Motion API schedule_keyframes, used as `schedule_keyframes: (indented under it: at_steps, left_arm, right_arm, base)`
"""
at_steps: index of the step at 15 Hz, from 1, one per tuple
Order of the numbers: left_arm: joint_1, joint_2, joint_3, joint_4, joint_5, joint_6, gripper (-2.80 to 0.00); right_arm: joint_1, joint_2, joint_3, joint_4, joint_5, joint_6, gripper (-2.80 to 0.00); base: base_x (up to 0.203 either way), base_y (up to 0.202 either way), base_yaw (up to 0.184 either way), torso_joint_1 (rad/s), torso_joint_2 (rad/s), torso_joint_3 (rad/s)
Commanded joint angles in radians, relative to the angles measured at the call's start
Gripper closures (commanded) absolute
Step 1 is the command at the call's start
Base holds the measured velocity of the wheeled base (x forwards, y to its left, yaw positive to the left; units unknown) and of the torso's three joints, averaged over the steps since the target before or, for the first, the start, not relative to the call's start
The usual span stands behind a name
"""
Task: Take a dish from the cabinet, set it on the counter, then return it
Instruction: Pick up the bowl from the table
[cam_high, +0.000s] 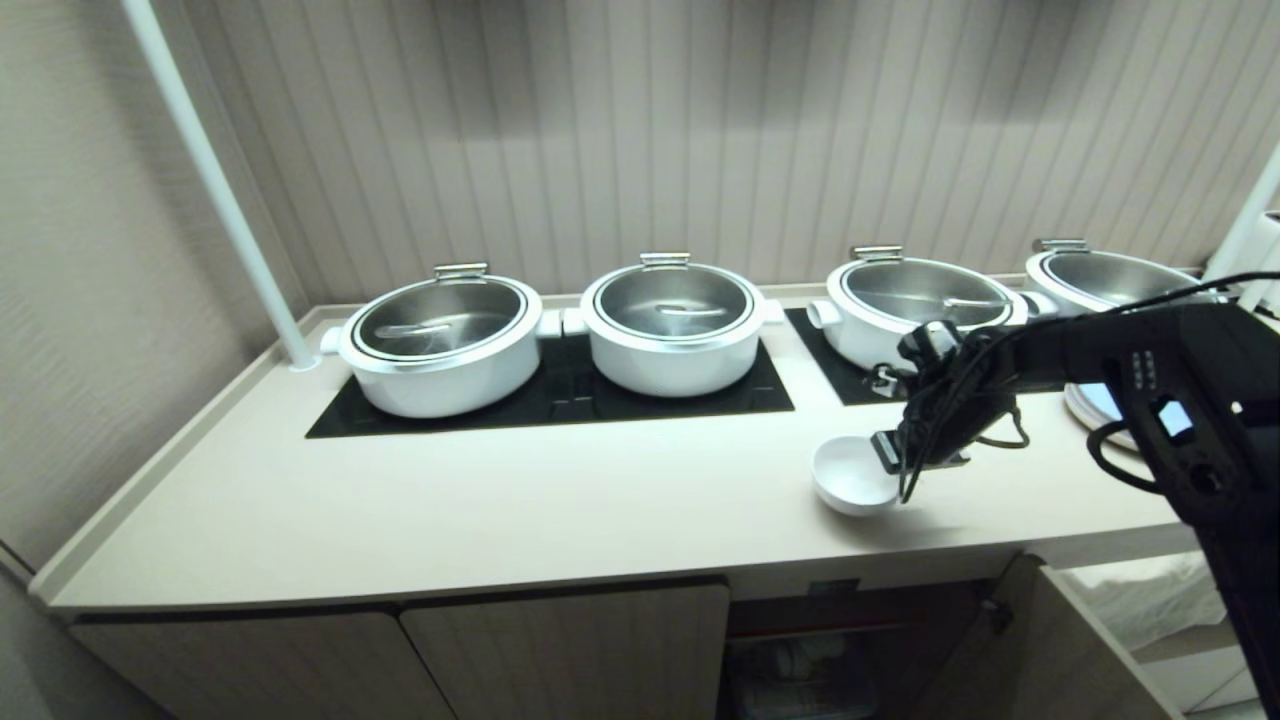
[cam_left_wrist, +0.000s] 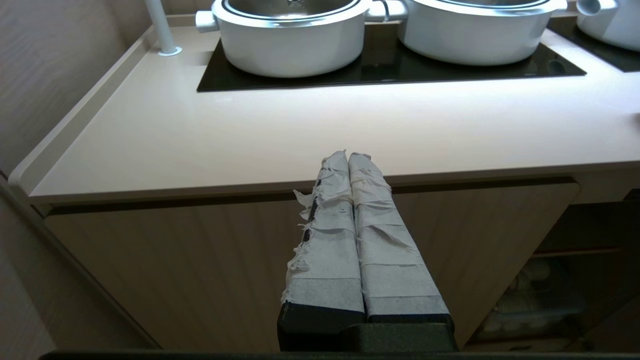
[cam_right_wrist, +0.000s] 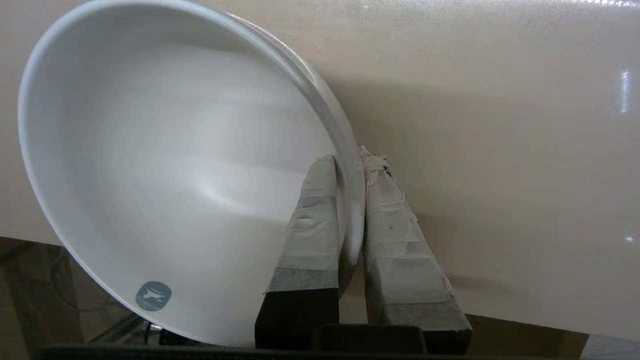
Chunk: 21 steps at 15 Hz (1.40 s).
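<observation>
Right claw pinches the rim of the dish near the counter front edge; left claw pressed together.

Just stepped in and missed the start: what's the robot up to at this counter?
The right gripper is shut on the rim of a small white bowl, one finger inside and one outside. The bowl sits near the front edge of the counter, tilted in the grip. Below it, the cabinet stands open. The left gripper is parked, shut, in front of the counter's left end. Four lidded white pots stand on the cooktops behind.
</observation>
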Motion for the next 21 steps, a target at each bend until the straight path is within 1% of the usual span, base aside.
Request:
schedule_keyframes:
  at_steps: [1,4,6,10,12,15,17,19,21]
  left_arm:
    - [0.000,0.000,0.000,-0.001,0.000,0.000,0.00]
    - [0.000,0.000,0.000,-0.001,0.000,0.000,0.00]
    - [0.000,0.000,0.000,-0.001,0.000,0.000,0.00]
    - [0.000,0.000,0.000,0.001,0.000,0.000,0.00]
    - [0.000,0.000,0.000,0.001,0.000,0.000,0.00]
    - [0.000,0.000,0.000,0.000,0.000,0.000,0.00]
    - [0.000,0.000,0.000,-0.001,0.000,0.000,0.00]
    - [0.000,0.000,0.000,-0.001,0.000,0.000,0.00]
    - [0.000,0.000,0.000,0.000,0.001,0.000,0.00]
  right_arm:
    - [0.007,-0.012,0.001,0.003,0.002,0.033,0.00]
    - [0.010,-0.032,0.003,0.004,0.002,0.115,0.00]
    - [0.019,-0.047,0.005,0.006,0.002,0.192,0.00]
    - [0.038,-0.069,0.007,0.010,0.001,0.297,0.00]
    - [0.049,-0.090,0.013,0.019,0.001,0.374,0.00]
    - [0.055,-0.118,0.025,0.029,0.001,0.461,0.00]
    - [0.057,-0.140,0.031,0.037,0.001,0.537,0.00]
    - [0.056,-0.173,0.074,0.048,0.001,0.573,0.00]
    - [0.055,-0.221,0.137,0.044,0.001,0.590,0.00]
  base:
    - [0.000,0.000,0.000,0.000,0.00,0.000]
    - [0.000,0.000,0.000,0.000,0.00,0.000]
    - [0.000,0.000,0.000,0.000,0.00,0.000]
    - [0.000,0.000,0.000,0.000,0.00,0.000]
    - [0.000,0.000,0.000,0.000,0.00,0.000]
    - [0.000,0.000,0.000,0.000,0.00,0.000]
    - [0.000,0.000,0.000,0.000,0.00,0.000]
    - [0.000,0.000,0.000,0.000,0.00,0.000]
    - [0.000,0.000,0.000,0.000,0.00,0.000]
